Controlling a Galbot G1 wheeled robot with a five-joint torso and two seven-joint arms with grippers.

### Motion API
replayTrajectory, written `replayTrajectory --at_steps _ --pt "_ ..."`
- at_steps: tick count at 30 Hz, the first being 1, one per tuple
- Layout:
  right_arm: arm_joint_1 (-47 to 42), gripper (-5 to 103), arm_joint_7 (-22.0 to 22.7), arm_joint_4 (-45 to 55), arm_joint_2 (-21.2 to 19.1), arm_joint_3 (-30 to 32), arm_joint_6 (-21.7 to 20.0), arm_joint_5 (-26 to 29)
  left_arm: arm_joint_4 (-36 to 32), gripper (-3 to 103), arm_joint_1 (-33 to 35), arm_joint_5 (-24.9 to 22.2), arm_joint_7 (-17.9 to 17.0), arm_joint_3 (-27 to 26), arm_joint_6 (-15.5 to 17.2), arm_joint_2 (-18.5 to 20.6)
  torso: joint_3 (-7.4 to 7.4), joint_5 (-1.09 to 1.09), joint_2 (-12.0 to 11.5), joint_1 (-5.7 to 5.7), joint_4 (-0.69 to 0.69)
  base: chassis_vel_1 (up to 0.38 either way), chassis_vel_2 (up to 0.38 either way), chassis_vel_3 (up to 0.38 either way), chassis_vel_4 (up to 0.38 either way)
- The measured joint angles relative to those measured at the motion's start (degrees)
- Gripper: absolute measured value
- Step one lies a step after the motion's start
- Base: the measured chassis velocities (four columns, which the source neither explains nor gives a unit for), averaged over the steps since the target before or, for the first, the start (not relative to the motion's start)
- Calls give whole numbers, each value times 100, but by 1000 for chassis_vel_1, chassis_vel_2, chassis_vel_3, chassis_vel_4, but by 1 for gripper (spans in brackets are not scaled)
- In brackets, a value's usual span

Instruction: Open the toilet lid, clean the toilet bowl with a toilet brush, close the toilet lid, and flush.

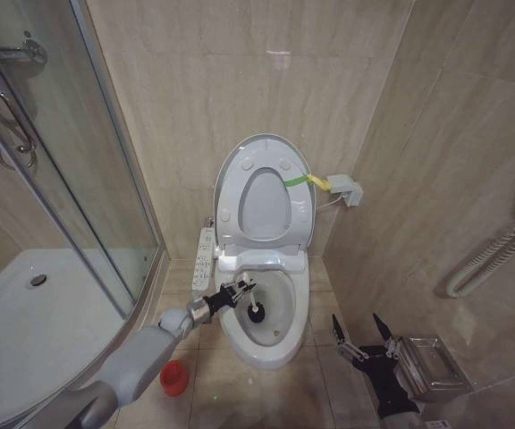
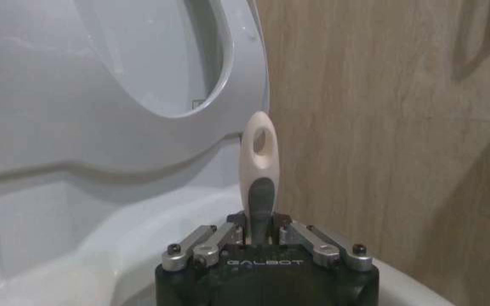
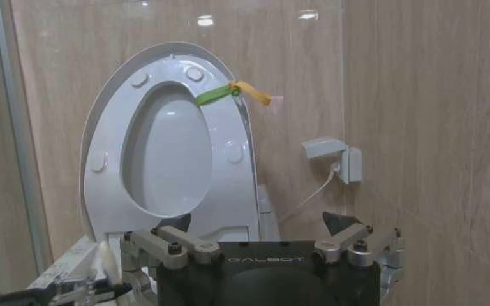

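Toilet lid (image 1: 263, 183) raised upright against wall. Left end effector (image 1: 240, 293) clenched on toilet brush (image 1: 254, 311) handle, dark head down inside toilet bowl (image 1: 266, 344). Right end effector (image 1: 362, 340) released, low beside bowl. Red holder (image 1: 174, 377) on floor.

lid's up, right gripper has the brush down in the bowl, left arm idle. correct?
Arms are swapped. The head view shows the left gripper holding the toilet brush in the toilet bowl; the right gripper idles, open, beside it. The toilet lid is up.
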Motion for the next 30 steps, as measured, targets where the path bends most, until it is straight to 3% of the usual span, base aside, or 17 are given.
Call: replayTrajectory --at_steps 4,8,10,15,19,24,27,30 --pt "0 100 0 0 0 0 0 0 32 18 20 108 -2 -24 8 -89 0 0 0 0 0 0 0 0 0" --pt "0 100 -1 0 0 0 0 0 -509 18 249 48 -64 -33 176 54 0 -2 0 0 1 0 0 0 0" --pt "0 100 1 0 0 0 0 0 -1183 18 494 -82 -171 5 395 283 0 -1 0 0 2 0 0 0 0" --pt "0 100 0 0 0 0 0 0 -2145 18 900 6 -286 -13 614 669 -1 0 0 0 2 0 0 0 0" --pt "0 100 0 0 0 0 0 0 -2499 18 1080 122 -312 -45 741 809 -1 0 0 -1 3 0 0 0 0" --pt "0 100 0 0 0 0 0 0 -2232 18 1082 183 -307 0 728 614 -2 2 1 -1 3 0 0 0 0" --pt "0 100 0 0 0 0 0 0 -1425 18 907 255 -200 78 555 209 -3 -2 2 -2 -2 0 0 0 0" --pt "0 100 1 0 0 0 0 0 -836 18 777 284 -119 121 456 -17 1 1 0 0 3 0 0 0 0"
